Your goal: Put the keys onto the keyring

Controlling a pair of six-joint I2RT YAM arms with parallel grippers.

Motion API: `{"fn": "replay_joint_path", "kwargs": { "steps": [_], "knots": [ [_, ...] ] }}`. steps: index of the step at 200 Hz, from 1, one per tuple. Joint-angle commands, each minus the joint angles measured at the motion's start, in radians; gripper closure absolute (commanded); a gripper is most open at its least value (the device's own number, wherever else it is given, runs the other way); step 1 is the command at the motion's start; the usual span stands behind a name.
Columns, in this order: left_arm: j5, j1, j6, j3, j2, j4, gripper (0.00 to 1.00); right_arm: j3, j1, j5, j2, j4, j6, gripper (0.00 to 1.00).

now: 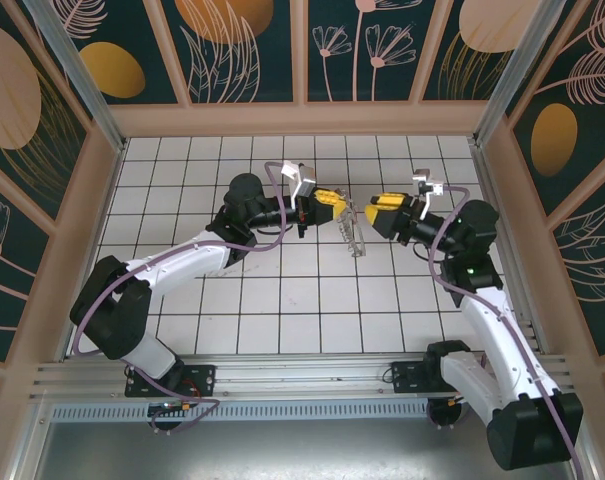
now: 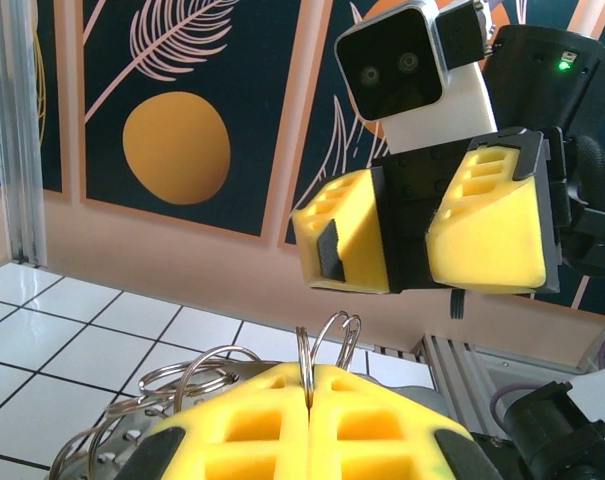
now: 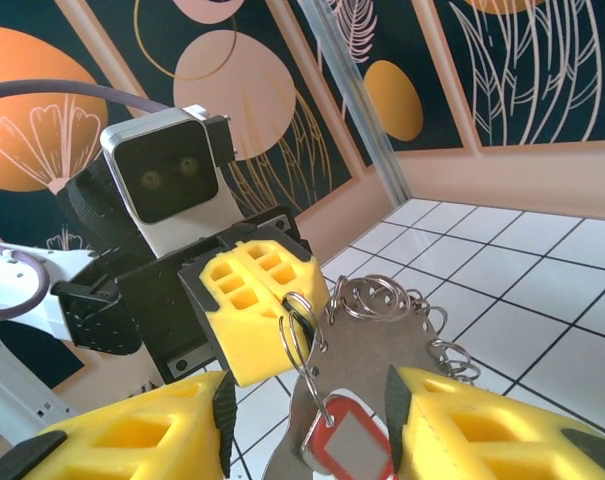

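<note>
Left gripper [image 2: 309, 382] was pinched tight on the keyring [image 2: 304, 350], up in mid-air; right gripper [image 1: 370, 212] sat spread just short of the red-tagged key [image 3: 342, 445]; reckon that key could swing, only its ring was clamped.

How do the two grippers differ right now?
The left gripper is shut on a ring; the right gripper stands open, with a red tag untouched ahead of its jaws. The left reaches in from the left, the right from the right, tip to tip. Both have yellow fingers.
</note>
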Motion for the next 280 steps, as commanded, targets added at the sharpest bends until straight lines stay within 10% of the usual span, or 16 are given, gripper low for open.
{"fn": "replay_joint_path", "kwargs": {
  "steps": [1,129,206,242,280],
  "knots": [
    [0.028,0.006,-0.011,0.04,-0.029,0.037,1.0,-0.007,0.025,-0.045,0.018,0.105,0.009,0.54],
    [0.053,0.006,-0.03,0.054,-0.015,0.032,1.0,0.018,0.081,-0.005,0.121,0.175,0.007,0.62],
    [0.072,0.006,-0.029,0.058,-0.006,0.028,1.0,0.033,0.09,-0.002,0.143,0.171,0.002,0.86],
    [0.08,0.005,-0.03,0.061,-0.001,0.023,1.0,0.045,0.097,0.006,0.153,0.163,-0.004,0.79],
    [0.082,0.005,-0.029,0.064,-0.001,0.016,1.0,0.061,0.098,0.003,0.164,0.151,-0.012,1.0]
  ]
}}
